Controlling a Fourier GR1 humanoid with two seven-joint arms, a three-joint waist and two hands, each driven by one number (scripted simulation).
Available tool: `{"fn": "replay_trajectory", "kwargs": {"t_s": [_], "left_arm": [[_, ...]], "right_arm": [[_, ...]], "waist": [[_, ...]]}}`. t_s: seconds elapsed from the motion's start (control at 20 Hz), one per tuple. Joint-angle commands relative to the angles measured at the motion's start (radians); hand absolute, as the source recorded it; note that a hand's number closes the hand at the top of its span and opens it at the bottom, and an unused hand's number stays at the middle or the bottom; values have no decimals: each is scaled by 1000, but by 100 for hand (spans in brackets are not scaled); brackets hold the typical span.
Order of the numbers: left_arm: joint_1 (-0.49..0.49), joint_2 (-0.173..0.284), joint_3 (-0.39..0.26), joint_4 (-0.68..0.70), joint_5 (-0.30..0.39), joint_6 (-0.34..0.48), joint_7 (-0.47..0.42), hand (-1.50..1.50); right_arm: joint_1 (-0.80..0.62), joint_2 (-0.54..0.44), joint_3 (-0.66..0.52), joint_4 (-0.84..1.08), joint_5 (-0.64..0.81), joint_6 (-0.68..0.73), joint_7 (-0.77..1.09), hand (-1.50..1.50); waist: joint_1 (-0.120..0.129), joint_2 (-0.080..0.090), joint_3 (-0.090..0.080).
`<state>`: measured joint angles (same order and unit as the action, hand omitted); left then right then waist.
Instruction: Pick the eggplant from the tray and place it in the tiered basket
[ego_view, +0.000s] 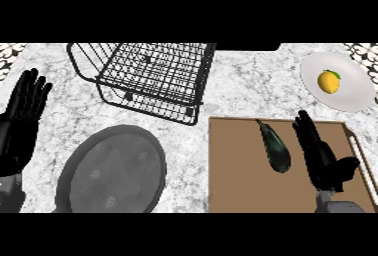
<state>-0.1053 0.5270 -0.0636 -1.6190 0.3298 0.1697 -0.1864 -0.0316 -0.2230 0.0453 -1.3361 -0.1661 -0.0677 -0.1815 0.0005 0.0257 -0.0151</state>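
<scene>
A dark eggplant (275, 146) lies lengthwise on the brown tray (236, 190) at the lower right. My right hand (319, 150) hovers over the tray just right of the eggplant, fingers straight and open, apart from it. The black wire tiered basket (151, 75) stands at the upper middle of the counter. At the left edge my left hand (21, 117) rests open with its fingers up.
A dark grey round pan (111, 172) lies at the lower left, between the left hand and the tray. A white plate (354, 92) holding a yellow lemon (329, 81) sits at the upper right.
</scene>
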Motion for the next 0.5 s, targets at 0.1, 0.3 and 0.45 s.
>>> {"fn": "replay_trajectory", "kwargs": {"t_s": [0.1, 0.3, 0.45], "left_arm": [[76, -79, -79, 115, -69, 73, 78, 0], [176, -118, -112, 173, -62, 99, 126, 0], [200, -174, -167, 208, -100, 141, 140, 0]], "right_arm": [[-155, -150, -104, -45, 41, -61, 146, 150], [-98, -363, -185, 66, 264, -252, 282, 150], [-196, -182, -334, 49, 130, -486, 393, -150]], "waist": [[-5, -22, 14], [-38, 6, -9], [-23, -21, 11]]}}
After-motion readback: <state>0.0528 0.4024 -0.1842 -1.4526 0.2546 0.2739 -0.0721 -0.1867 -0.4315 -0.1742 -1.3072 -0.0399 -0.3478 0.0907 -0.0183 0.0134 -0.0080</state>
